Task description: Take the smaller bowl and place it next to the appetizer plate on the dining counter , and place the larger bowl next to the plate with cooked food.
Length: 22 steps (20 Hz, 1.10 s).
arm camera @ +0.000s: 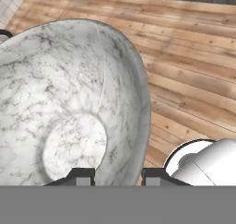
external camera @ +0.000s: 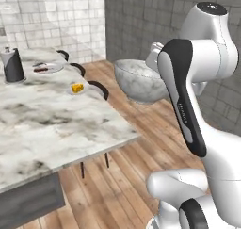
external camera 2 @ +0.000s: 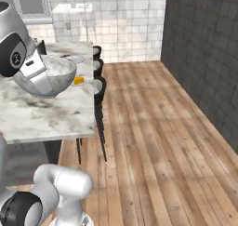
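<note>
**One bowl in the air, and the cooked-food plate lies up the desk at about ten o'clock**

One relation governs what comes next: the larger bowl (external camera: 139, 79) is off the desk altogether, carried over the wooden floor (external camera 2: 153, 127) beside the desk's long edge. In the hand view its rim wall passes between the two fingertips (arm camera: 82, 176), so the end effector (arm camera: 117, 177) is narrowly closed on that wall, one finger inside the bowl and one outside.

From the left base view the dining counter (external camera: 52, 124) runs away toward eleven o'clock. The appetizer plate (external camera: 77, 88) with its orange wedge sits near the desk's chair-side edge, at roughly nine o'clock from the bowl. Farther up, at about ten o'clock, a second plate (external camera: 47, 68) with dark food on it lies just beside a dark jug (external camera: 13, 65); I judge this the plate with cooked food.

So the carry probably has to go leftward and away, past the appetizer plate. Dark stools (external camera: 100, 88) are tucked along that edge beneath the path.
</note>
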Tool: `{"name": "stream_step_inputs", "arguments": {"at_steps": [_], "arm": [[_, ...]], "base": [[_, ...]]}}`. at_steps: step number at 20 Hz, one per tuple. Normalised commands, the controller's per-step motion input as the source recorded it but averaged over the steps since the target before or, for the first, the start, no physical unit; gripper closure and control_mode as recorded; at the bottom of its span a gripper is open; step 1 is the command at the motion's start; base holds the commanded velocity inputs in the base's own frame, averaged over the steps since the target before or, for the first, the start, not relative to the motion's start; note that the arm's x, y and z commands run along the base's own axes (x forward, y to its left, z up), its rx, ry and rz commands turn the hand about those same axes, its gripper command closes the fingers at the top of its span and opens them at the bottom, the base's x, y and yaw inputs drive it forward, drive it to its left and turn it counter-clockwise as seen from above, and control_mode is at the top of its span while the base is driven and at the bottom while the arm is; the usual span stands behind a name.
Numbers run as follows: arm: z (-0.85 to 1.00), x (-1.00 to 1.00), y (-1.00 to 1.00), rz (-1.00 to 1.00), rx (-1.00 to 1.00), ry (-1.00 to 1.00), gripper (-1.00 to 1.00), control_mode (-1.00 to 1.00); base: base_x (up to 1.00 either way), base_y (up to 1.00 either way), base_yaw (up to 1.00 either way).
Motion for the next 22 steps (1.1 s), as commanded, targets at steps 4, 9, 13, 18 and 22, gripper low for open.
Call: {"name": "stream_step_inputs", "arguments": {"at_steps": [4, 9, 13, 18, 22], "arm": [[0.00, 0.00, 0.00, 0.00, 0.00, 0.00, 1.00, 1.00], [0.00, 0.00, 0.00, 0.00, 0.00, 0.00, 1.00, 1.00], [0.00, 0.00, 0.00, 0.00, 0.00, 0.00, 1.00, 1.00], [0.00, 0.00, 0.00, 0.00, 0.00, 0.00, 1.00, 1.00], [0.00, 0.00, 0.00, 0.00, 0.00, 0.00, 1.00, 1.00]], "base": [[0.00, -0.94, 0.01], [0.14, -0.83, 0.03], [0.44, -0.62, 0.06], [0.88, -0.23, 0.10], [1.00, -0.21, 0.13]]}}
